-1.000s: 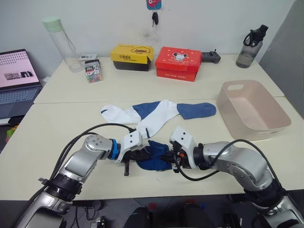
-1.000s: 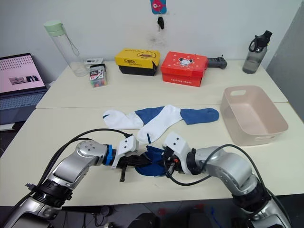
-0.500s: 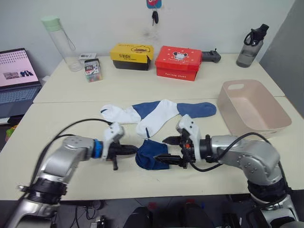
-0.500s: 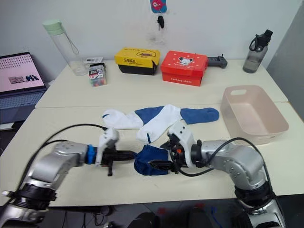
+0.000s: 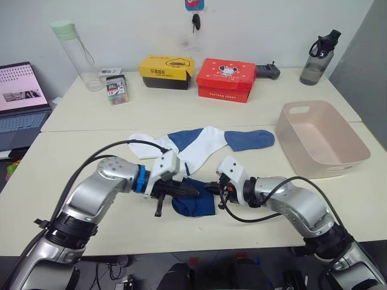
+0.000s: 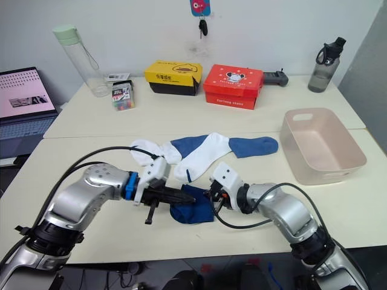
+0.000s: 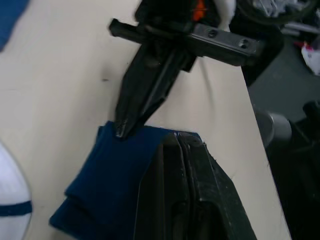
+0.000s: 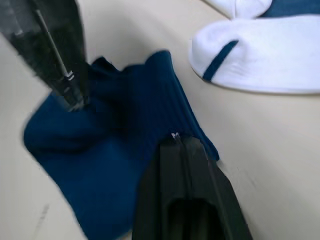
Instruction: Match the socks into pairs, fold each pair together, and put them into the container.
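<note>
Head view: on the cream desk [image 5: 72,181], the folded navy sock pair [image 5: 192,202] lies between both end effectors; the pink basin [image 5: 320,139] sits apart.

Left wrist view: left end effector [image 7: 179,142], fingers together, hovers above the navy fabric.

Right wrist view: right end effector [image 8: 177,141], fingers together, touches it.

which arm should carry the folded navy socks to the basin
Probably right: the right gripper touches the navy socks on the side nearer the basin; the left gripper sits farther away.

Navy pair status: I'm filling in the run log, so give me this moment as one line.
stage: folding | navy pair: bunched on table | left gripper: shut, above it | right gripper: shut, on it | container: holds no socks
</note>
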